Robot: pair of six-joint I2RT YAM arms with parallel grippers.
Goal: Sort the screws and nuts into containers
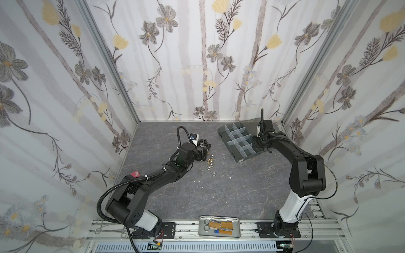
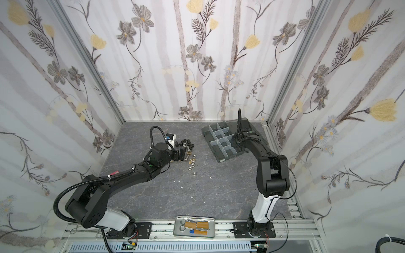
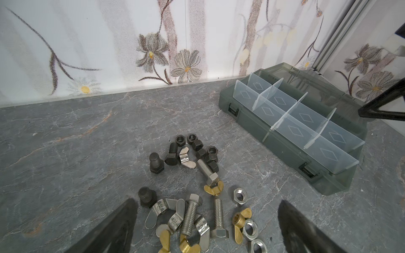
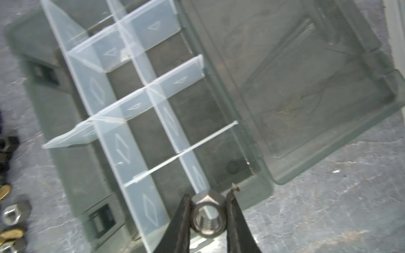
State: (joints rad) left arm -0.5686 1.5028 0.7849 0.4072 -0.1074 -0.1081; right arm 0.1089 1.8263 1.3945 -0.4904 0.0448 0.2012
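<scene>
Grey marbled table [image 1: 241, 192] is bearing loose screws and nuts [image 3: 190, 211] beneath the left gripper [image 3: 207, 202], hanging wide open; the right gripper [image 4: 209, 195] is pinching a silver nut [image 4: 208, 216] above one end of the box [image 1: 247, 158].

WALLS: three white wall panels [image 1: 197, 65], printed with grey and yellow flowers over pale vertical stripes | CORNERS: aluminium posts [image 1: 109, 61] at both rear joints | SURFACE: grey marble-pattern tabletop [image 1: 241, 186], thin pale veins | FRONT EDGE: slotted aluminium rails [image 1: 317, 227] | LIGHT: even, diffuse, soft shadows
</scene>
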